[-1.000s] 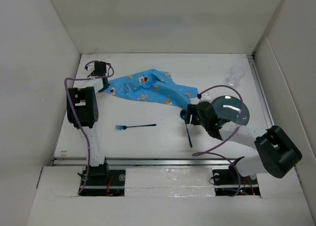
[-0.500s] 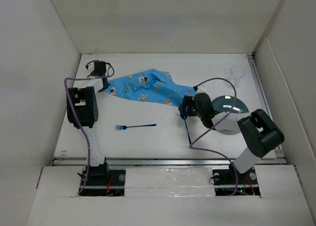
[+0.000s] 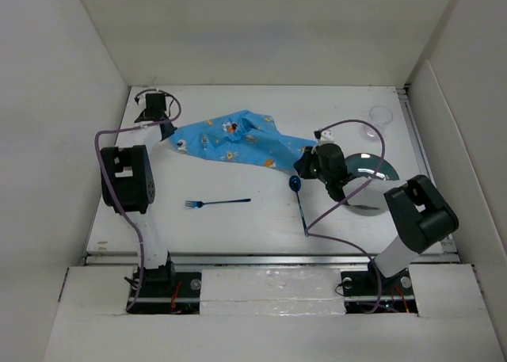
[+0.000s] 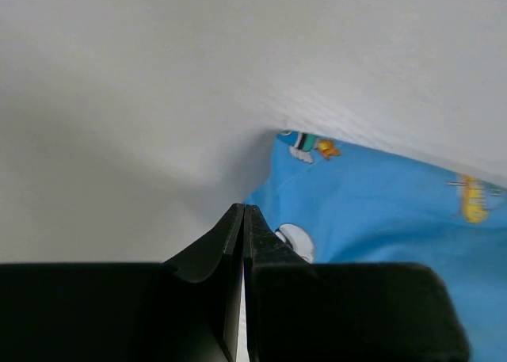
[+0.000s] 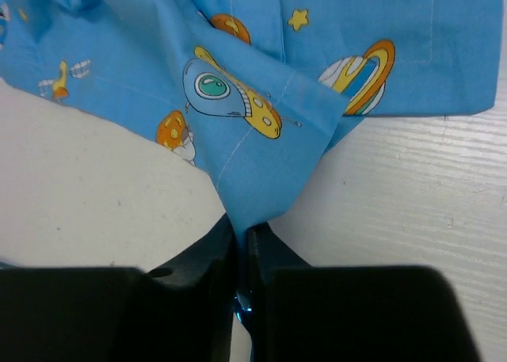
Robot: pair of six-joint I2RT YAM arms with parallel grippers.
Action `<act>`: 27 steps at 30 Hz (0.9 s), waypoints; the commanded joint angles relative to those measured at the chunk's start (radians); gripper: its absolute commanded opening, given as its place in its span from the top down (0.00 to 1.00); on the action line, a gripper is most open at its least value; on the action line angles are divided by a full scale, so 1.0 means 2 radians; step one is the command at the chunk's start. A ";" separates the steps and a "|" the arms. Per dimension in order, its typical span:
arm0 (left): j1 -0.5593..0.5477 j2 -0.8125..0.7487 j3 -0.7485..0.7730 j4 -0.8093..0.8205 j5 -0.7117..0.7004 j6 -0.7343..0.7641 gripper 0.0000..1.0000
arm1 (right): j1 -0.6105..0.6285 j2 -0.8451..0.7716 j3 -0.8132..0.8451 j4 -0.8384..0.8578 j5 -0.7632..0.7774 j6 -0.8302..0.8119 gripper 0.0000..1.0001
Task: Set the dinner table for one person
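**PLACEMAT SPREAD: GRIP AND ARM STATUS**

**Grip state.** The right gripper point(image 5: 242, 234) is clenched on a folded point of the blue placemat point(image 5: 261, 100). The cloth bunches and tapers straight down into the closed tips. The left gripper point(image 4: 242, 215) is also clenched, with no gap between its fingers. The placemat's opposite corner runs into the tips and is judged to be pinched there, though the contact itself is hidden.

**Handling.** The placemat is light, thin and limp. It creases readily and carries no load of its own. Take it at the corners or the hem, one in each gripper, and draw it taut to flatten it. A grip on a mid-fold will only drag the wrinkles along.

The bench point(image 3: 238, 227) is rigid, flat and smooth. It is not a thing to grasp, and cloth will probably slide on it easily. It fills the walled enclosure beneath both arms.

**Arm pose.** The left arm extends along the left wall to the far left corner. The right arm is folded at the elbow on the right side. Its forearm reaches inward over the plate point(image 3: 372, 168).

**Surroundings.** The spoon point(image 3: 300, 207) lies just beside the right gripper. The fork point(image 3: 218, 202) lies near the middle, and the cup point(image 3: 380, 115) stands at the far right.
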 commanded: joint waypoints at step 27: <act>0.014 -0.355 0.027 0.123 0.124 -0.112 1.00 | -0.068 -0.244 0.352 -0.294 -0.025 -0.103 1.00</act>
